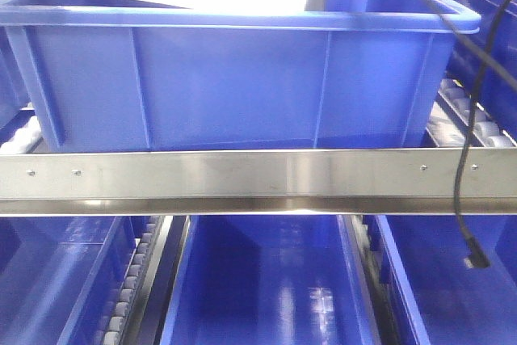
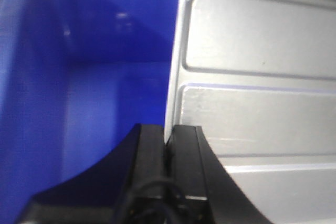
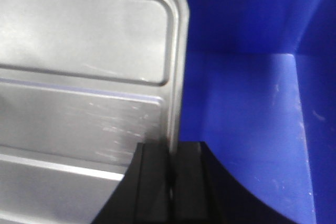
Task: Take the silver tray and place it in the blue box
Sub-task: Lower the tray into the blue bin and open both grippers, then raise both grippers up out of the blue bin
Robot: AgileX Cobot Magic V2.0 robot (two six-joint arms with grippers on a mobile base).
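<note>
In the left wrist view the silver tray (image 2: 257, 77) fills the right side, ridged and shiny. My left gripper (image 2: 169, 129) is shut on its left rim. In the right wrist view the tray (image 3: 79, 77) fills the left side, and my right gripper (image 3: 173, 148) is shut on its right rim. Blue walls and floor of the blue box (image 2: 105, 87) (image 3: 247, 103) lie beyond both rims, so the tray is held inside the box. From the front, the blue box (image 1: 234, 86) stands wide and deep. White glare above its rim washes out the tray there. Two dark arm parts show at the top.
A flat steel rail with screws (image 1: 258, 179) crosses in front of the box. Below it sit more blue bins (image 1: 266, 280) between roller tracks (image 1: 129, 288). A black cable (image 1: 468, 159) hangs down on the right. Other blue bins flank the box.
</note>
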